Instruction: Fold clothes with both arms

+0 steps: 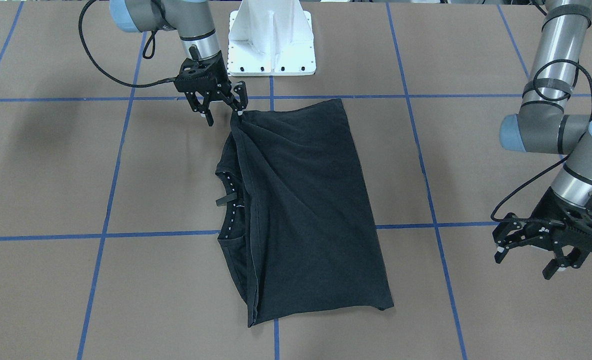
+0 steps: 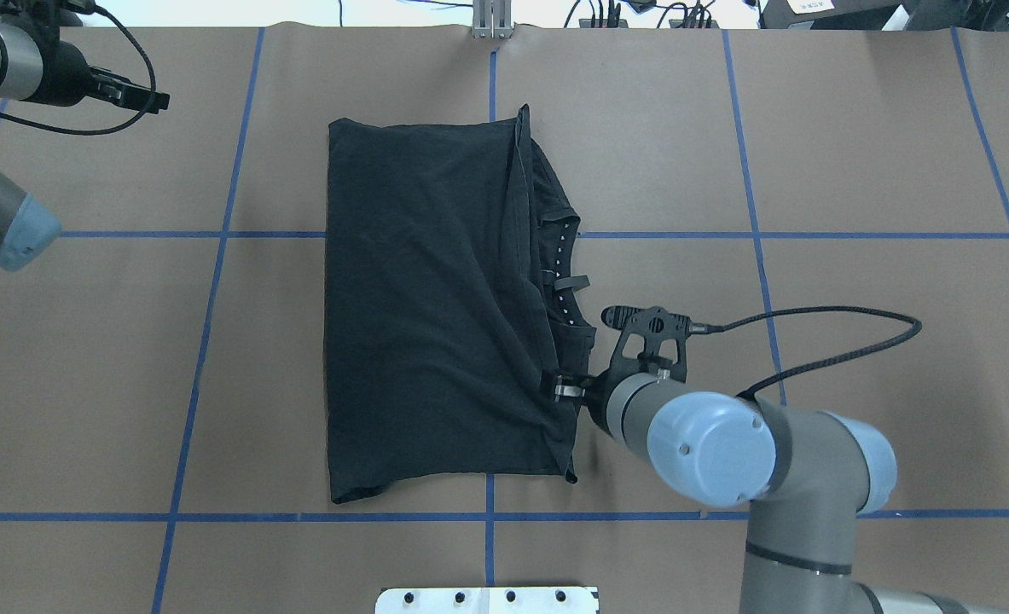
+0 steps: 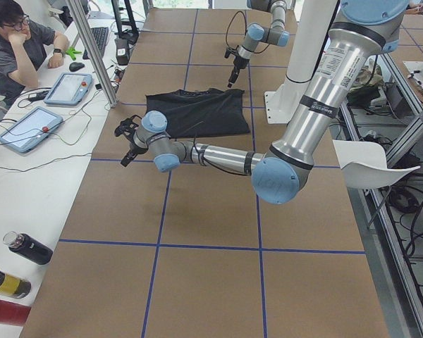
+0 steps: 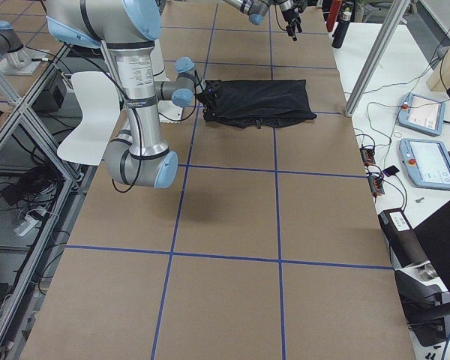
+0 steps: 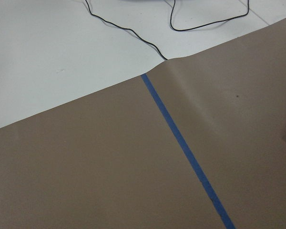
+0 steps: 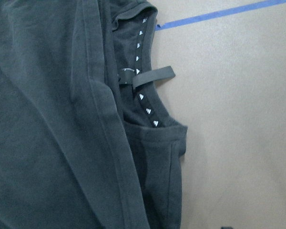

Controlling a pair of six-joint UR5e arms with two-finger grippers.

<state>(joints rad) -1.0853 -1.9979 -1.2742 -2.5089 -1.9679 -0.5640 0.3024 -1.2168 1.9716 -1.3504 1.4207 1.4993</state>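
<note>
A black T-shirt lies near the middle of the bench, folded over on itself into a long rectangle. Its collar peeks out along the edge on the robot's right side. The right wrist view shows a row of small white marks inside that collar and a small loop tab sticking out over the brown paper. The right arm reaches low over the bench to the collar-side edge, near the end closest to the robot. The right fingers stand apart, with brown paper showing between the 2. 1 tip hovers above the cloth, which lies flat there, with creases fanning out across the top layer. The left arm is well apart from the shirt, off to the robot's left, and the left fingers hang spread wide above bare bench. Blue tape lines divide the bench into squares, and a white pedestal is bolted at the robot's edge. The left wrist view takes in brown paper, 1 tape line and a white surface with black cables beyond it.
</note>
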